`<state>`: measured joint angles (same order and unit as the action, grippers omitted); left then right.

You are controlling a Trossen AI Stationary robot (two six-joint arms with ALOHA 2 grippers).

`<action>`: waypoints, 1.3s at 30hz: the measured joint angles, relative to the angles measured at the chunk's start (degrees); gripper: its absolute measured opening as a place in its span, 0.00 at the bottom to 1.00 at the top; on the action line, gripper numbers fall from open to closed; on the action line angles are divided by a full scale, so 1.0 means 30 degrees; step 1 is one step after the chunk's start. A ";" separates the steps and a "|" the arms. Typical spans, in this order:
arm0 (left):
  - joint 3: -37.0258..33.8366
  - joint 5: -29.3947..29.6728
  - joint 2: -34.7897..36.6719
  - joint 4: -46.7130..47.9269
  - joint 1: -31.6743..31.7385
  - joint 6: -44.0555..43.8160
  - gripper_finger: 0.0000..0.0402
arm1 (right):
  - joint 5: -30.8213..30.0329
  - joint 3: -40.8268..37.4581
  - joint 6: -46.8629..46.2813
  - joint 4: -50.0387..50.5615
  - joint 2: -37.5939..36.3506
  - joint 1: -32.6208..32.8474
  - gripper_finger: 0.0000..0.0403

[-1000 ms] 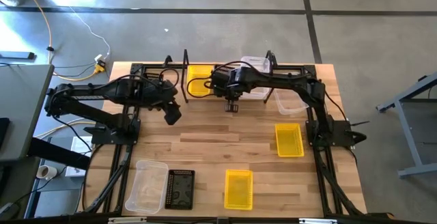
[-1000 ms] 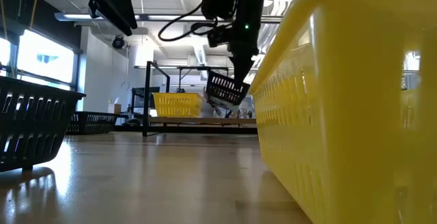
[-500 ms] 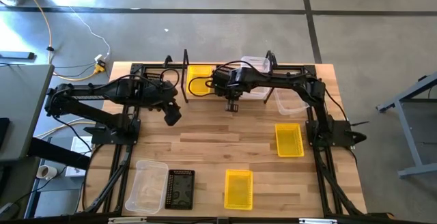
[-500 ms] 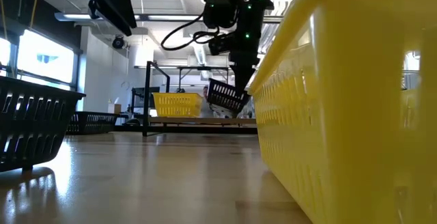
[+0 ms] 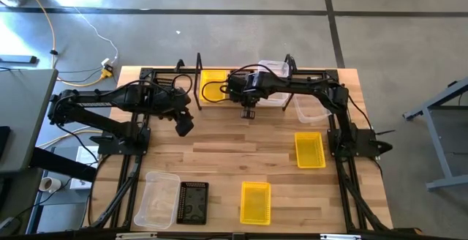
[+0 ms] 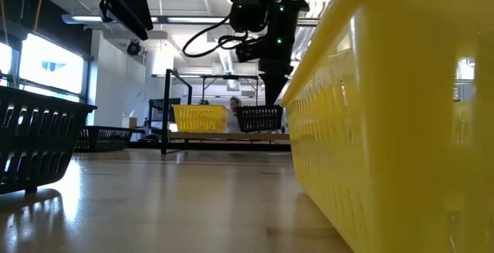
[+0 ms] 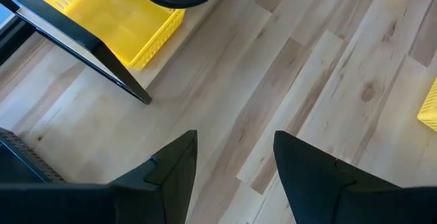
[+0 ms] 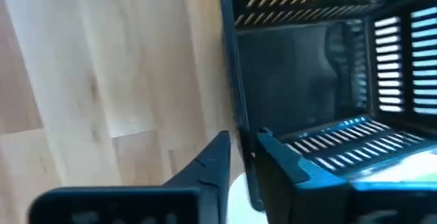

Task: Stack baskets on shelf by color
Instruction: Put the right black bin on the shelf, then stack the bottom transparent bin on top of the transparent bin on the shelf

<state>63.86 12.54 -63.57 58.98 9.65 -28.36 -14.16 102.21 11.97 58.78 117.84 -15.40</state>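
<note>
Three baskets sit on the shelf (image 6: 224, 136) so far, as I see it: a yellow basket (image 6: 201, 118), a black basket (image 6: 259, 118) beside it, and a clear basket (image 5: 274, 70) at the far end. My right end effector (image 8: 240, 161) has its fingers opening around the black basket's wall. My left end effector (image 7: 232, 162) hangs open and empty over the counter (image 5: 227, 152). I think most of the job is left: other yellow, black and clear baskets lie on the counter.

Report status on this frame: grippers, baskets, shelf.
Right gripper opening around black basket wall, basket level on the shelf beside yellow basket. Left gripper open, empty, above table. Nothing blocking.
</note>
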 joint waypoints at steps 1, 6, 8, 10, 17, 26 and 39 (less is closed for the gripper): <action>0.0000 0.0007 0.0000 0.0007 0.0000 0.0000 0.46 | -0.0083 0.0000 0.0028 -0.0006 0.0000 0.0000 0.16; 0.0000 0.0004 0.0000 0.0270 0.0000 0.0168 0.46 | -0.0071 0.0015 -0.0261 -0.0005 -0.0019 0.0129 0.20; 0.0000 0.0000 0.0000 0.0448 0.0000 0.0168 0.46 | -0.0034 0.0176 -0.0643 0.0212 -0.0036 0.0285 0.20; 0.0000 0.0000 0.0000 0.0473 0.0000 0.0168 0.46 | 0.0232 0.0577 -0.1125 0.0508 -0.0054 0.0494 0.20; 0.0000 -0.0598 0.0256 0.0873 -0.0713 -0.0490 0.46 | 0.0292 0.2688 -0.3565 0.2641 -0.0080 0.1433 0.20; 0.0000 -0.0582 0.1005 0.1581 -0.3160 -0.2289 0.46 | 0.0292 0.5304 -0.6376 0.5625 -0.0095 0.2915 0.20; 0.0000 -0.1093 0.1173 0.2972 -0.9539 -0.5032 0.46 | 0.0292 0.5712 -1.0762 0.7417 -0.0102 0.5592 0.20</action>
<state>63.86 9.26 -60.05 67.90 -18.97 -43.46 -13.28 119.35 -20.32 81.04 117.54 1.38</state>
